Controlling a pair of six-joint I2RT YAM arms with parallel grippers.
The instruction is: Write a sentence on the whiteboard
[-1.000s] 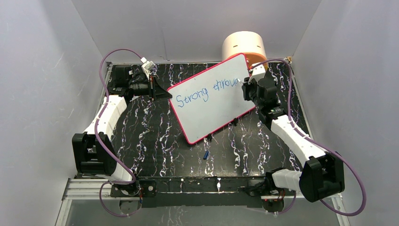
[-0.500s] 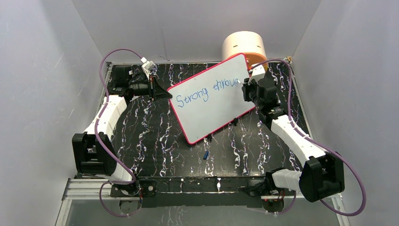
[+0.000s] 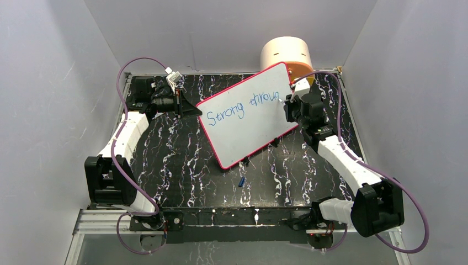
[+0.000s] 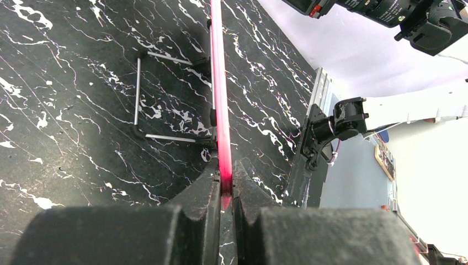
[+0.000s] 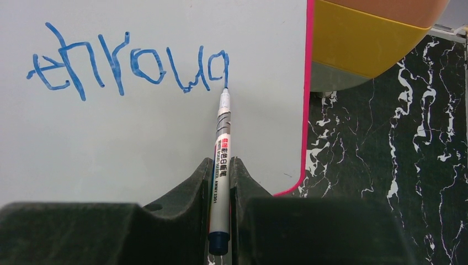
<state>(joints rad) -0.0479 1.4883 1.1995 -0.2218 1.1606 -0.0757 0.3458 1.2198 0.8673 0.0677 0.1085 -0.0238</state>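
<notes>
Blue marker (image 5: 224, 113) clamped in right gripper (image 5: 222, 163)

Over on the left: reaching far forward with the left arm (image 3: 129, 130), bent at the elbow, clamping hard with the left gripper (image 4: 223, 178) on the rim of the whiteboard (image 4: 218, 83), pressing from both sides. Over on the right: stretching forward with the right arm (image 3: 345, 160), turned inward at the wrist, pinching a marker (image 5: 223, 132) tight in the right gripper (image 5: 222, 165).

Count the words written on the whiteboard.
2. "Strong" sits on the left half of the whiteboard. An unfinished word starting "throu" is to its right and ends at the marker tip. None seem hidden.
</notes>
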